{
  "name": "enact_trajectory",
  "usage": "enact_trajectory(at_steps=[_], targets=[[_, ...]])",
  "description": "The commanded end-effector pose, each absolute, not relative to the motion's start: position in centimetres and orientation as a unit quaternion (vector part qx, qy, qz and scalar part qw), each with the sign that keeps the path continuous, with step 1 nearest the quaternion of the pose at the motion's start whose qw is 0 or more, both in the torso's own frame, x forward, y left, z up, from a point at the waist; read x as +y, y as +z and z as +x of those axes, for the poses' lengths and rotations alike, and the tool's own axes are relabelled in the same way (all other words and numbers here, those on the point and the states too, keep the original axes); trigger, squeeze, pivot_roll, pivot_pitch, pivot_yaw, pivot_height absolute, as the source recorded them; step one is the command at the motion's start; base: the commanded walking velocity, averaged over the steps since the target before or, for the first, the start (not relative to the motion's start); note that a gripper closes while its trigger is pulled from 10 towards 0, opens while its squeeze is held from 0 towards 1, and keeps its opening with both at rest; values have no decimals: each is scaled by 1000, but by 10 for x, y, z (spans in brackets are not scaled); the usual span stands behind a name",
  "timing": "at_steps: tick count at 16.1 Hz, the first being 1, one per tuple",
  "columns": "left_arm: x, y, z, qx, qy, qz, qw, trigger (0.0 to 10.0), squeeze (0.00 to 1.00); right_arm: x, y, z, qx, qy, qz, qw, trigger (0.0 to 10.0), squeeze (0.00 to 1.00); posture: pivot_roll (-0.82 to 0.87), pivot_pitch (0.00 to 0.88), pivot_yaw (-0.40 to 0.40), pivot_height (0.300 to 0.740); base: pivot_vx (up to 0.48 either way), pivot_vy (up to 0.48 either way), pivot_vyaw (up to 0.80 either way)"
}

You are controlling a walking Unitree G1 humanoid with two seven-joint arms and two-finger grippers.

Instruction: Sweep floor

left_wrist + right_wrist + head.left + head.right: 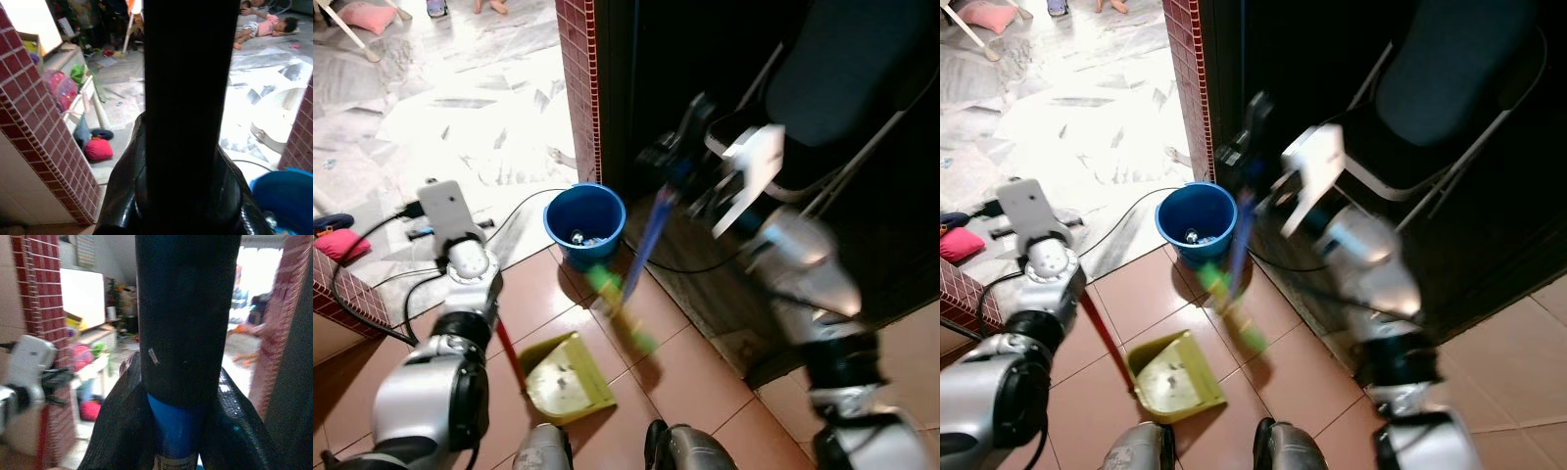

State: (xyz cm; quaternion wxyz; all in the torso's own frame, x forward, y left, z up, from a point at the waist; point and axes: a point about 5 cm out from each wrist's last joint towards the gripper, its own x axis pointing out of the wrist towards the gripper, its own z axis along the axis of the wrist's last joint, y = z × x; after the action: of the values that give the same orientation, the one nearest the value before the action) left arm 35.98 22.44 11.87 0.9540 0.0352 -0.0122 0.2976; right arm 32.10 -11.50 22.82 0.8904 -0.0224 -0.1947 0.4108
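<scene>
Terracotta floor tiles (705, 382) occupy the lower half of the head views; pale marble flooring is seen at upper left, beyond a red-brick pillar (578, 88).

Item 1. Broom (651, 230): blue shaft, green bristle head, blurred by motion. It is held slanting across the centre of the frame, bristles lowered to the tiles just above the dustpan, presumably so that debris is driven toward the pan. The right gripper (677, 162) is closed around the shaft's upper part; in the right wrist view the black fingers (117, 431) are seen clamped on either side of the blue shaft (176, 431).

Item 2. Dustpan (566, 377): yellow-green, laid flat at lower centre with specks of dirt inside, its mouth turned toward the broom. Its red handle (509, 352) rises toward the left gripper (181, 186), which is closed around a dark shaft in the left wrist view, judged to be that handle; the pan is thus steadied as a receiver.

Item 3. Blue bucket (585, 223): set at centre beside the pillar, some rubbish within, near for emptying.

Item 4. Folding chair (842, 88): dark, upper right. Black cables (519, 211) trail across the floor at left.
</scene>
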Motion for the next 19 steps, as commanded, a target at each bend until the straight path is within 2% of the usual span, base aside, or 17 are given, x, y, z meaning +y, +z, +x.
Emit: enact_trajectory(at_steps=[1, 8, 9, 12, 16, 19], targets=[[229, 115, 358, 2, 306, 56, 951, 10000, 0, -111, 239, 320, -225, 410, -18, 884, 10000, 0, -117, 115, 10, 740, 0, 0, 0], [236, 110, 355, 22, 338, 66, 939, 10000, 0, -114, 225, 325, -217, 410, -70, 883, 10000, 0, -118, 98, 0, 740, 0, 0, 0], [235, 111, 355, 20, 331, 62, 941, 10000, 0, -113, 220, 324, -214, 412, -79, 882, 10000, 0, -118, 98, 0, 740, 0, 0, 0], [230, 114, 358, 0, 287, 38, 957, 10000, 0, -106, 212, 319, -237, 430, -172, 854, 10000, 0, -105, 109, 0, 740, 0, 0, 0], [228, 109, 354, 1, 283, 29, 959, 10000, 0, -110, 198, 318, -239, 415, -194, 856, 10000, 0, -85, 160, 6, 740, 0, 0, 0], [222, 109, 355, -9, 242, 8, 970, 10000, 0, -100, 190, 316, -233, 419, -176, 860, 10000, 0, -74, 183, 17, 740, 0, 0, 0]])
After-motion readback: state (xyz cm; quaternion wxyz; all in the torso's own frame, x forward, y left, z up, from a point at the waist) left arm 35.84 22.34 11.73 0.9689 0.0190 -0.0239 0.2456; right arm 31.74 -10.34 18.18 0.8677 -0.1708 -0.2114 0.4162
